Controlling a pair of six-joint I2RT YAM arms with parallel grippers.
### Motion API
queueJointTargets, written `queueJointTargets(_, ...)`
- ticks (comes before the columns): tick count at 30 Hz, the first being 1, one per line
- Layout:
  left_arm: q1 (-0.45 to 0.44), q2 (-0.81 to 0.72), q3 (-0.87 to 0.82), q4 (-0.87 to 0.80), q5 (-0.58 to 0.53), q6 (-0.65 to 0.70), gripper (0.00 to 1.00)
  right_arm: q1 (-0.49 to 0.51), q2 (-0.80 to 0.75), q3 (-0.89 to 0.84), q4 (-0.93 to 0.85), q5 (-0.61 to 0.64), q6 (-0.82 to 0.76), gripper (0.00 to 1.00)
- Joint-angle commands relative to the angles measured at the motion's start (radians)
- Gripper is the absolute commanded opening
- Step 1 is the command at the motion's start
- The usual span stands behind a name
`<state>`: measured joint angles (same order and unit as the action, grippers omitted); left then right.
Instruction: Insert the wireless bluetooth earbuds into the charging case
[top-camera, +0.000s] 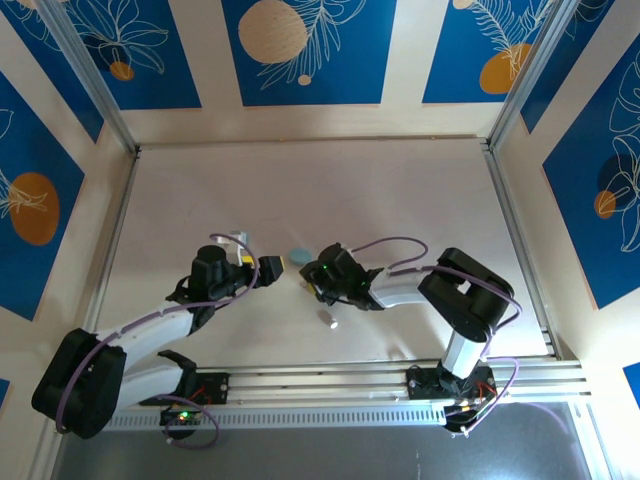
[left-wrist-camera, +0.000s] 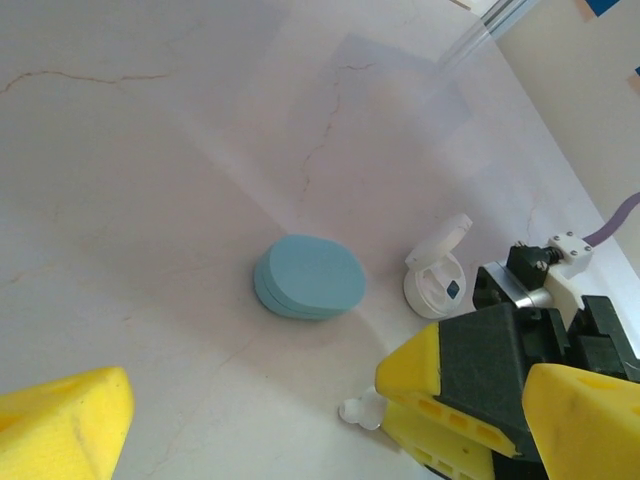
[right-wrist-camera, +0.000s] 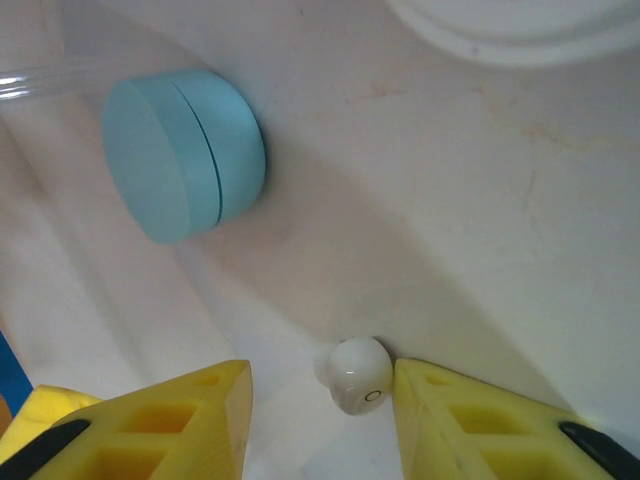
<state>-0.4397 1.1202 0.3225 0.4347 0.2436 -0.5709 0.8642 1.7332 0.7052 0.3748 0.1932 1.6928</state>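
A small white earbud (right-wrist-camera: 358, 376) lies on the table between the fingers of my right gripper (right-wrist-camera: 322, 378). It touches the right finger, with a gap to the left one, so the gripper is open around it. The same earbud (left-wrist-camera: 360, 410) shows beside the right gripper's yellow finger (left-wrist-camera: 445, 395). Behind it the white charging case (left-wrist-camera: 437, 280) stands with its lid up, and its rim (right-wrist-camera: 520, 35) is just ahead of the right gripper. Another white earbud (top-camera: 327, 320) lies nearer the arm bases. My left gripper (top-camera: 272, 267) hangs wide open, holding nothing.
A shut light blue oval case (top-camera: 299, 257) sits between the two grippers, and appears as the blue case (left-wrist-camera: 308, 277) and the blue case (right-wrist-camera: 185, 150) in the wrist views. Metal frame rails (top-camera: 520, 240) and patterned walls bound the white table (top-camera: 400, 200).
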Motion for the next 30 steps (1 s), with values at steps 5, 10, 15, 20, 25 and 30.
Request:
queueJointTargets(5,0.016,-0.016,0.018,0.027,0.026,0.005,1.0,-0.026,0.025,0.02,0.006,0.035,-0.029,0.41)
queueJointTargets(10,0.016,-0.013,0.018,0.028,0.029,0.002,1.0,-0.019,0.016,0.018,-0.016,0.035,-0.029,0.41)
queueJointTargets(15,0.016,-0.011,0.018,0.03,0.033,0.002,1.0,-0.001,-0.015,0.009,-0.092,0.04,-0.035,0.41)
queueJointTargets(20,0.016,-0.008,0.018,0.034,0.037,0.0,1.0,0.007,-0.036,0.02,-0.159,0.041,-0.088,0.41)
queueJointTargets(25,0.016,-0.003,0.018,0.052,0.074,0.012,1.0,0.005,-0.028,0.042,-0.17,0.022,-0.135,0.34)
queueJointTargets(30,0.015,-0.035,-0.004,0.071,0.091,0.009,1.0,0.007,-0.005,0.068,-0.166,-0.005,-0.165,0.33)
